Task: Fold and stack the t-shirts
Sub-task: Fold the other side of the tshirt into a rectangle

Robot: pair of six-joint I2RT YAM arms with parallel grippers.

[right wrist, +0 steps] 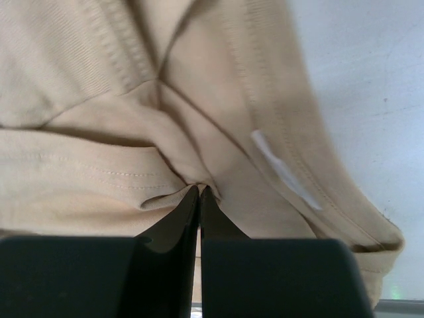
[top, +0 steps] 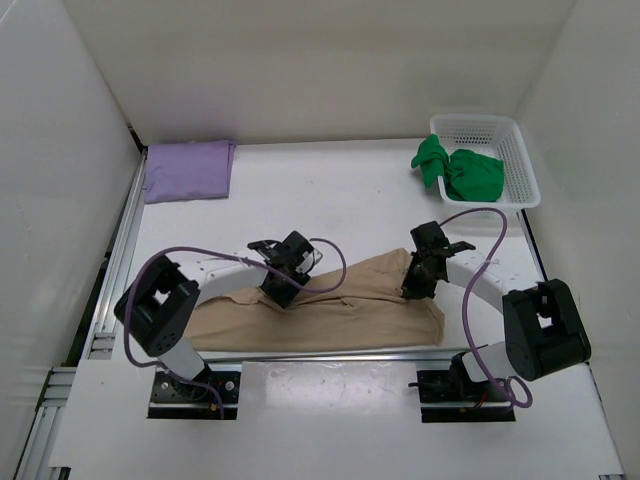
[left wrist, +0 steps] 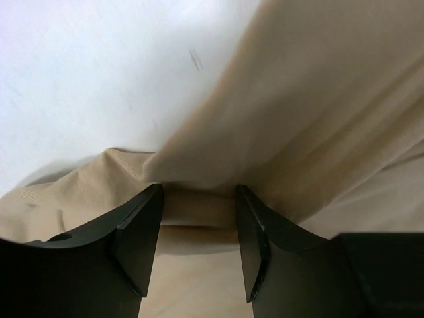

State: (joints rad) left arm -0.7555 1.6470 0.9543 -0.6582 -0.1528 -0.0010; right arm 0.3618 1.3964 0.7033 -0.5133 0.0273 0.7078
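Gripping tan t-shirt [top: 330, 320] by counter's [top: 330, 190] front edge with right hand [right wrist: 200, 192] pinched shut; left hand half open over a fold.

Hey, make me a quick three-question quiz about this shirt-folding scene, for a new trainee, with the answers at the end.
1. True or false: the green shirt is neatly folded flat.
2. The right gripper is: A) wide open, holding nothing; B) shut on the tan shirt; C) out of every view.
3. Which shirt is already folded, and where does it lie?
Key: 1 false, it is bunched in the white basket. 2 B. 3 The purple shirt, at the far left corner of the table.
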